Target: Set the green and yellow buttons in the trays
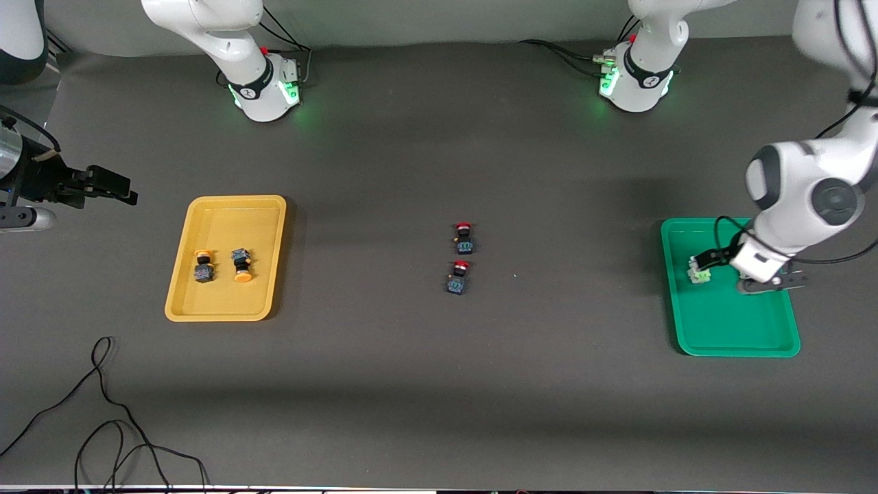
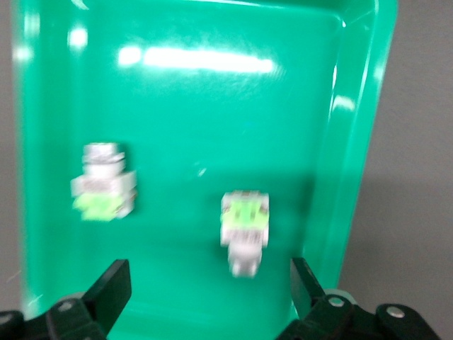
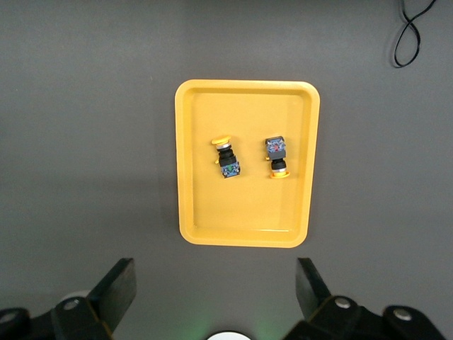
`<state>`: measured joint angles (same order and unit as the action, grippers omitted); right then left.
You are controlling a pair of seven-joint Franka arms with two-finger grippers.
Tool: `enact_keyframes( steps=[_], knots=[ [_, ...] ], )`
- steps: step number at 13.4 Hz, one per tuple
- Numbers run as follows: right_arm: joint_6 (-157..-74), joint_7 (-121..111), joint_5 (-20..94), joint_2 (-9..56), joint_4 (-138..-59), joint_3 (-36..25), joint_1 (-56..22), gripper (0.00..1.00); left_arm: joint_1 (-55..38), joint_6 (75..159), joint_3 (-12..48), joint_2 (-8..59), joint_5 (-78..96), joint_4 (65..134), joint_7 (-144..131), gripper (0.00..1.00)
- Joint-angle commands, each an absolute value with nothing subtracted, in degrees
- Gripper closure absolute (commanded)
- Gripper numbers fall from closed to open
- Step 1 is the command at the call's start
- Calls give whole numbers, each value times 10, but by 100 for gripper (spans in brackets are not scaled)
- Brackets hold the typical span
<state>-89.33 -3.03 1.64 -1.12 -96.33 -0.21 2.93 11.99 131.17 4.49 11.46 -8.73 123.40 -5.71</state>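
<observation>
Two green buttons (image 2: 244,227); two yellow buttons (image 3: 228,157)

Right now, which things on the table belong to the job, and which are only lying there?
Job:
- yellow tray, holding two yellow buttons
- green tray, holding two green buttons
- left gripper, open over the green tray

Lying about:
- two red-capped switches, mid-table
- black cable, near the front camera

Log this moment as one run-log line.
left tool: open over green tray | right tool: open, waiting | green buttons: in green tray | yellow buttons: in yellow tray
</observation>
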Motion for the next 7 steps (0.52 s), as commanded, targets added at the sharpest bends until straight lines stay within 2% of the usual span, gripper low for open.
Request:
enact_keyframes(
  steps=[1, 4, 7],
  knots=[
    [-899, -16, 4, -13, -953, 8, 40, 0, 115, 1144, 54, 48, -75, 1168, -47, 0],
    [-896, -15, 4, -5, -932, 7, 41, 0, 109, 952, 65, 38, -56, 1026, -37, 0],
    [-893, -14, -22, 2, -919, 3, 26, 0, 104, 843, 79, 41, -48, 914, -22, 0]
  ],
)
